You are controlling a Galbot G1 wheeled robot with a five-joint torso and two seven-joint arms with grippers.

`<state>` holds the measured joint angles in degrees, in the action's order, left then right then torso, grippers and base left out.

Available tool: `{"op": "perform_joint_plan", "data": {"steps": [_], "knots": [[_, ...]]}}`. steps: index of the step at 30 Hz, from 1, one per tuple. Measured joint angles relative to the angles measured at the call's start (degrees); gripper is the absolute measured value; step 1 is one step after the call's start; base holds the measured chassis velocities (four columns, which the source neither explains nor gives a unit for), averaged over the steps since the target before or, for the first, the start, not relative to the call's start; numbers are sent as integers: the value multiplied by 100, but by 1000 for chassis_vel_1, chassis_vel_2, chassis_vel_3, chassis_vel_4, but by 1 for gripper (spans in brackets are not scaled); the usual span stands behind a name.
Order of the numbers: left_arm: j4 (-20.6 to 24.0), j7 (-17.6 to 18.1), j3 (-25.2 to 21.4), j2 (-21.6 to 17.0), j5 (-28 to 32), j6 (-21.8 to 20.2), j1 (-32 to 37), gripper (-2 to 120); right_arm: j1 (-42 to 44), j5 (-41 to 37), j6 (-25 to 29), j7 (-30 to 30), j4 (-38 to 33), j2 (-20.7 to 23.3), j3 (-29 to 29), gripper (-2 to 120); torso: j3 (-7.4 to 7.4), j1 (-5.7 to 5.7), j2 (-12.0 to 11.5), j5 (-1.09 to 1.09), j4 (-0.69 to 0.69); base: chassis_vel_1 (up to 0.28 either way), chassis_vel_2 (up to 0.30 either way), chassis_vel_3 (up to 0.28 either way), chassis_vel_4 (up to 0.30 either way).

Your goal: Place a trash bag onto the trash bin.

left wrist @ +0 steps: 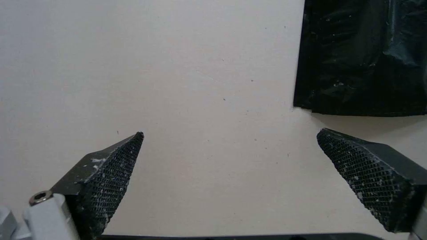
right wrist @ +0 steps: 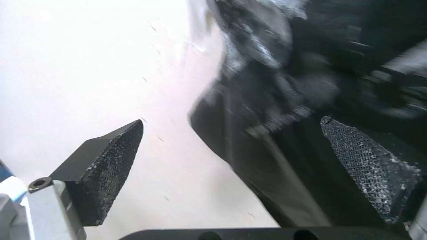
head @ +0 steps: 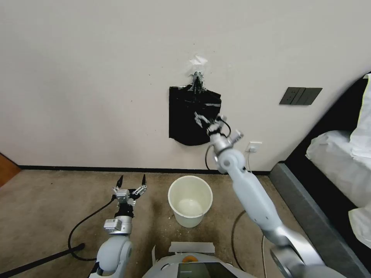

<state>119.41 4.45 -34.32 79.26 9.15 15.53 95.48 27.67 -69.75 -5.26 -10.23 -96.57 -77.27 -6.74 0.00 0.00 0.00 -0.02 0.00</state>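
- Where the wall (head: pixel 96 77) meets the carpet (head: pixel 46 200), the bin (head: pixel 190 200) stands upright on the floor, mouth up, nothing over its rim
- Above the bin, black bags (head: pixel 192 117) hang flat against the wall from a clip (head: pixel 198 82), with a scrap of white tape (head: pixel 198 60) just above the clip
- No loose single bag can be told apart from the hanging bundle
- Right gripper (head: pixel 208 119) is raised on its outstretched arm, in front of the lower right part of the bags
- Its fingers (right wrist: pixel 111 166) are spread wide with nothing between them; in the right wrist view one finger lies before the black plastic (right wrist: pixel 311 100) and the other before bare wall
- Whether a fingertip touches the plastic cannot be told; that view is blurred
- Left gripper (head: pixel 131 180) sits low over the carpet, left of the bin and apart from it, pointing toward the wall
- Its fingers (left wrist: pixel 106 186) are also spread apart and hold nothing; the left wrist view shows bare wall between them and the bags' lower edge (left wrist: pixel 360 66) farther off
- A switch plate (head: pixel 300 95) is on the wall right of the bags, and a socket (head: pixel 253 146) lower down
- A bed (head: pixel 340 154) with white bedding is at the right edge
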Motion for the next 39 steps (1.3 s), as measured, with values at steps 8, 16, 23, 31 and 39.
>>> {"op": "perform_joint_plan", "data": {"steps": [8, 16, 23, 31, 39], "knots": [[76, 4, -124, -31, 16, 62, 87, 100, -411, -501, 78, 71, 424, -161, -281, 100, 0, 0, 0, 2, -1, 0, 0, 0, 0], [121, 31, -137, -16, 58, 67, 139, 100, -786, -746, 35, 143, 699, -269, -273, 100, 0, 0, 0, 1, 1, 0, 0, 0, 0], [151, 37, -181, -29, 163, 68, 159, 100, -845, -740, -32, 151, 826, -339, -267, 100, 0, 0, 0, 1, 0, 0, 0, 0, 0], [155, 46, -184, -30, 213, 70, 167, 100, -986, -772, -95, 300, 974, -361, -246, 100, 0, 0, 0, 1, -1, 0, 0, 0, 0], [331, 67, -250, -71, 317, 48, 252, 100, -1055, -792, -118, 346, 1110, -448, -282, 80, 0, 0, 0, 2, -1, 0, 0, 0, 0]]}}
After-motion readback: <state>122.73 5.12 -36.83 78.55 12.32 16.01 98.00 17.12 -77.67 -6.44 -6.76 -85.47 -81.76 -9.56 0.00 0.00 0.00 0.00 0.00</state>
